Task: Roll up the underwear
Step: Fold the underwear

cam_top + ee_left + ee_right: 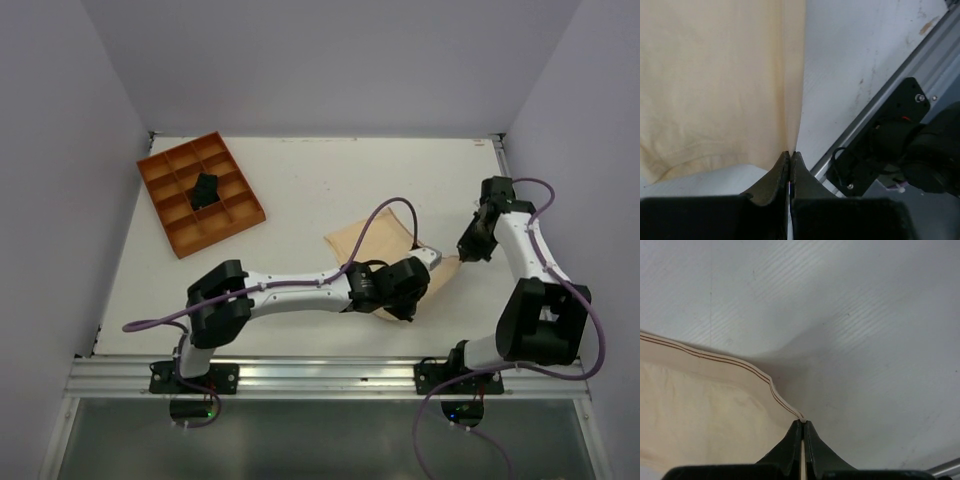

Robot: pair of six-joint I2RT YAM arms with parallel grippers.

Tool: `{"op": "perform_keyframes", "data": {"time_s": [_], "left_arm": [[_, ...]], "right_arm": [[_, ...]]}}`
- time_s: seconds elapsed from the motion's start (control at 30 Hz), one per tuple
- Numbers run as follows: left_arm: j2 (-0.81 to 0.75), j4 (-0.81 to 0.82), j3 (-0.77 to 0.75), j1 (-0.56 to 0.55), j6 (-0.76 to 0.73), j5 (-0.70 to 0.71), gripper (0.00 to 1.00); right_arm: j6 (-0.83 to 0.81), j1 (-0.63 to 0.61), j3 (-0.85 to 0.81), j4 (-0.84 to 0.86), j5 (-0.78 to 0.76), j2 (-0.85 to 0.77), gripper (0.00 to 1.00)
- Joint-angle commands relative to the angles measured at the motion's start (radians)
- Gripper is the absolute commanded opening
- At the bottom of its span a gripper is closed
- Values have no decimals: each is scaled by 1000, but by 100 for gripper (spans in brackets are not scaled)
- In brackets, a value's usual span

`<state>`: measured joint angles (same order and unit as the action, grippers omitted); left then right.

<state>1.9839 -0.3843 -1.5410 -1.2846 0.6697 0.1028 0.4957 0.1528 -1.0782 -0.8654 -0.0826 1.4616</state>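
Note:
The underwear (pixel 372 242) is a pale beige piece of thin fabric lying on the white table between my two arms, partly under the left wrist. My left gripper (pixel 428 264) is shut on one of its edges; in the left wrist view the fabric (pixel 715 75) stretches up from the closed gripper (pixel 791 155). My right gripper (pixel 468 250) is shut on a corner of the striped waistband; in the right wrist view the fabric (pixel 700 415) runs left from the closed gripper (pixel 803 423). The fabric looks lifted a little at both held points.
An orange compartment tray (pixel 170 228) stands at the back left with a small black bundle (pixel 205 190) in one cell. The table's metal front rail (pixel 880 95) and the right arm's base mount (pixel 900 125) lie close beside the left gripper.

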Motion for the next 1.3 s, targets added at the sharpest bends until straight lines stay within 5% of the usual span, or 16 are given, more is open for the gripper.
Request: {"op": "perform_keyframes", "data": {"time_s": [0.0,0.37,0.6,0.8,1.27], "left_arm": [[-71,-13,-18,-22,76,-80,0],[-105,28,-33,-35,50,-267,0],[-252,35,167,56,-28,-317,0],[-324,55,265,182,-85,-327,0],[-165,-71,84,281,-166,-249,0]], "right_arm": [[-19,2,11,-70,-117,-52,0],[37,24,-12,-257,-370,-289,0],[55,-13,63,-173,-154,-400,0],[151,-111,94,-83,-48,-383,0],[208,-180,-49,3,-51,-130,0]]}}
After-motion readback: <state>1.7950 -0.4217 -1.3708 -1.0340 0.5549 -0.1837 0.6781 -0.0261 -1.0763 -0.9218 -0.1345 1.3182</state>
